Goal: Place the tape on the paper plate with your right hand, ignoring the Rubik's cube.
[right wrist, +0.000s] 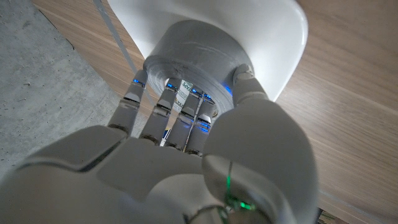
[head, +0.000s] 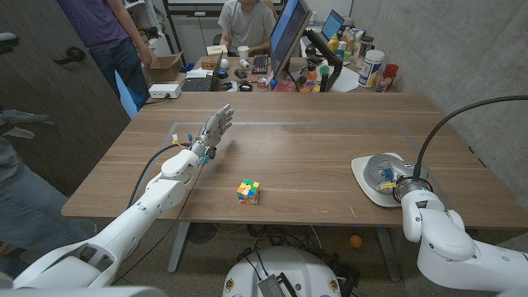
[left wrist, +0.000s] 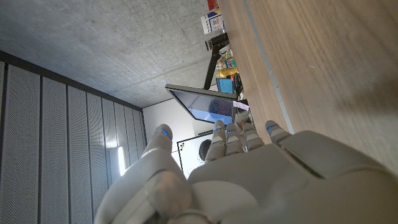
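The right robot hand (head: 394, 183) sits at the near right of the desk (head: 313, 140), over the near edge of the white paper plate (head: 363, 175), and its fingers (right wrist: 163, 112) reach around the tape (head: 381, 167), a grey roll lying on that plate. In the right wrist view the fingertips press against the roll's rim on one side while the thumb meets it on the other, so this robot hand grips the tape (right wrist: 199, 62), which rests on the paper plate (right wrist: 273, 31) beneath it. The Rubik's cube (head: 247, 191) stands on the desk well apart from the right robot hand, off toward the robot's left, roughly between the two arms and nearer the front edge. The left robot hand (head: 213, 132) is farther out on the left half of the desk, beyond the cube, its fingers stretched forward and slightly apart with nothing between them; it stands on its edge rather than lying flat. From the left wrist view the left robot hand (left wrist: 236, 180) shows the same straight, empty fingers pointing along the wood. Past the far edge of the desk, beyond both hands, a second desk carries monitors (head: 289, 33), a keyboard and bottles, and two people are there, one seated (head: 246, 21) and one standing (head: 103, 33).
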Tool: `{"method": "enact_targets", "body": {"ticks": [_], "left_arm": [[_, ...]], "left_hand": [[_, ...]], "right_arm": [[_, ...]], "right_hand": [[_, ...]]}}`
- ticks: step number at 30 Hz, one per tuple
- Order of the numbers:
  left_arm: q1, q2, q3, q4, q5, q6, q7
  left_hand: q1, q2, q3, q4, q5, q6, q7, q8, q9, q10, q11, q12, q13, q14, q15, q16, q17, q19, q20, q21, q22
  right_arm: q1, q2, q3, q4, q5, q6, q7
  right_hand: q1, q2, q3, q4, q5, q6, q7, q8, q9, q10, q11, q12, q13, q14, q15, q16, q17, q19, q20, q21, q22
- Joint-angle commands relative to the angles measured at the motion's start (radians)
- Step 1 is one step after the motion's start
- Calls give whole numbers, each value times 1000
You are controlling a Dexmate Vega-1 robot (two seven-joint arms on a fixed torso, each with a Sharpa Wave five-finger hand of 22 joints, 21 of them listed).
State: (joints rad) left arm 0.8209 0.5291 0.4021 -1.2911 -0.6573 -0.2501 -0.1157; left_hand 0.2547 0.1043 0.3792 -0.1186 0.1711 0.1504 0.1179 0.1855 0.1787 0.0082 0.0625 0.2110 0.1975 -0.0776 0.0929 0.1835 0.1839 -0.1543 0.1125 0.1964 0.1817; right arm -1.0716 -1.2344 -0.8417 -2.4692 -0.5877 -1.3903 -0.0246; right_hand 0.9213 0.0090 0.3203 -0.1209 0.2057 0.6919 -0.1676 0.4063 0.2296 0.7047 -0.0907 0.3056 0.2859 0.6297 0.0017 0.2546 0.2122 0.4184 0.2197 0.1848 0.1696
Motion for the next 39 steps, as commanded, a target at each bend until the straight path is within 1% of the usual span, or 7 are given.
{"method": "enact_targets", "body": {"ticks": [1,7,10,17,22,29,39], "left_arm": [[2,0,-4,5,-4,-6,-3],[1,1,-4,6,-4,-5,-5],[0,2,-3,6,-3,-5,-7],[-5,-2,-2,11,-4,-8,-12],[-5,-4,-1,14,-4,-8,-11],[-4,-2,-2,10,-3,-6,-8],[-11,-6,1,22,-4,-7,-16]], "left_hand": [[-1,5,8,1,3,10,-1,9,5,-3,0,4,4,-2,0,7,1,-10,-2,5,3],[-1,5,8,1,3,10,-1,9,5,-3,-1,4,4,-2,0,7,1,-10,-2,5,3],[-1,5,8,1,3,12,-1,10,5,-3,-1,4,4,-2,1,7,1,-10,-1,5,3],[-1,5,8,1,3,12,-1,9,5,-3,0,4,4,-2,0,7,1,-10,-1,6,3],[-2,5,9,1,3,12,-1,9,5,-3,-3,4,4,-2,0,7,1,-11,-1,5,3],[-2,5,9,1,3,15,-2,10,5,-3,0,4,4,-2,0,7,1,-12,1,5,3],[-2,5,10,1,3,15,-3,9,5,-4,0,4,4,-2,0,7,1,-11,1,6,3]], "right_arm": [[-1,-7,7,-10,-60,-6,101],[-51,1,53,-20,-141,-6,156],[-73,6,74,-25,-181,-6,180],[-87,20,81,-30,-278,-6,264],[-77,26,72,-27,-291,-6,293],[-80,19,81,-34,-272,-6,273],[-94,21,91,-39,-342,-6,322]], "right_hand": [[-17,4,1,5,9,-31,5,-19,3,-25,2,-11,4,-7,9,-8,4,-9,-3,-1,4],[-36,-5,-1,8,13,-79,2,-46,0,-48,6,-21,7,-15,20,-15,5,-18,-3,0,4],[-48,-10,-2,10,15,-110,4,-64,-2,-67,19,-29,9,-19,26,-17,6,-22,-3,1,5],[-63,-17,-5,12,18,-120,8,-73,-3,-94,27,-40,11,-40,41,-27,7,-27,-3,2,5],[-86,-27,-7,13,25,-145,15,-93,-3,-154,47,-66,14,-111,73,-50,8,-48,-2,-1,5],[-114,-40,-11,12,32,-210,29,-128,4,-245,75,-99,18,-202,120,-66,9,-78,-1,-2,5],[-122,-43,-12,12,34,-217,34,-133,6,-252,81,-98,20,-217,118,-64,9,-86,-1,-2,5]]}}
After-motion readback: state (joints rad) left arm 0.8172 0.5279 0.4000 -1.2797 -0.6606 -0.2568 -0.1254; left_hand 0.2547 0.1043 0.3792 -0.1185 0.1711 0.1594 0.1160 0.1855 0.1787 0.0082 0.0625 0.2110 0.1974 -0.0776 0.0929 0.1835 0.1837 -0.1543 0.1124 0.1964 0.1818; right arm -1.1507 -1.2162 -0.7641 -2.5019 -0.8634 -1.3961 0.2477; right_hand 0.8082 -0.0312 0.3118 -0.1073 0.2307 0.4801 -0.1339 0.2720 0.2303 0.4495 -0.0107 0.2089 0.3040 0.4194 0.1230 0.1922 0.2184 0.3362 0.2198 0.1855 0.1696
